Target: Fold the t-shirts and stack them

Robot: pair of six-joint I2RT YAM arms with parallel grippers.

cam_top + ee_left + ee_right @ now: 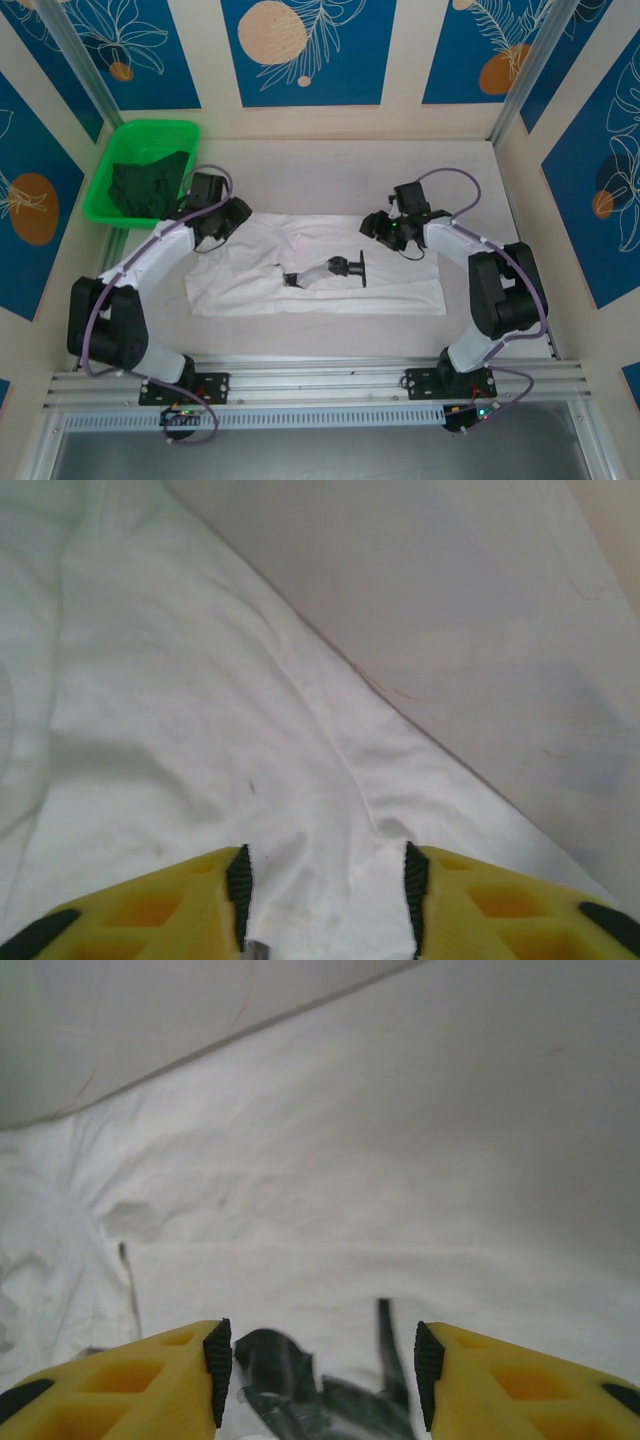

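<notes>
L fingers [150, 910] & R fingers [500, 1380] both parted, R fairly low, L well above the table.

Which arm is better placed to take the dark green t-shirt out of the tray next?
Left, most likely. The left tool is just beside the green tray holding the dark green t-shirt; the right tool is over the white t-shirt, far on the other side.

I'm looking down over the whole table [330, 175] from high behind its near edge, while my two wrist cameras are peering forward, very close, at the white t-shirt [250, 270] that all three views are sharing.
</notes>
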